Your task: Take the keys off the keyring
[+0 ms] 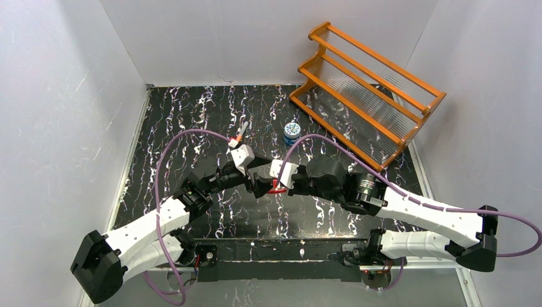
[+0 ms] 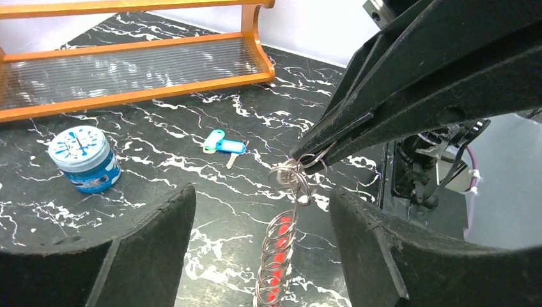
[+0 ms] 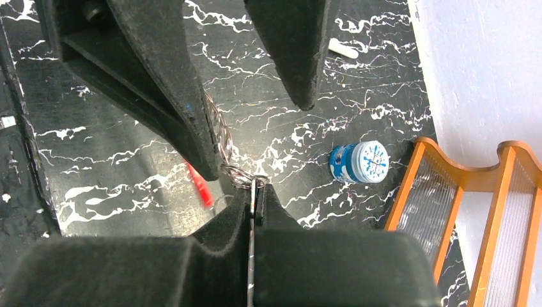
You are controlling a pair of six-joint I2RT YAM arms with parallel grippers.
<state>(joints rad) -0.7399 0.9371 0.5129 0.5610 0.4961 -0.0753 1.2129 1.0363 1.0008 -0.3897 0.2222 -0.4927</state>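
Note:
The keyring [image 2: 281, 246], a silvery wire coil with a red section, hangs from the tips of my right gripper [image 2: 305, 155], which is shut on the small rings at its top end. My left gripper [image 2: 262, 198] is open, one finger on each side of the hanging coil and touching nothing. In the right wrist view the coil [image 3: 220, 137] runs along a left finger [image 3: 185, 109], and my right gripper [image 3: 255, 184] pinches the rings. Two keys with green and blue heads [image 2: 224, 144] lie loose on the table. A whitish stick-like tool [image 3: 339, 48] lies farther off. From above, both grippers meet at the red section [image 1: 276, 190].
A small round blue tin [image 1: 291, 131] stands behind the grippers. An orange two-tier rack [image 1: 367, 89] fills the back right corner. White walls close in the black marbled table [image 1: 192, 115] on three sides. Purple cables arch over both arms.

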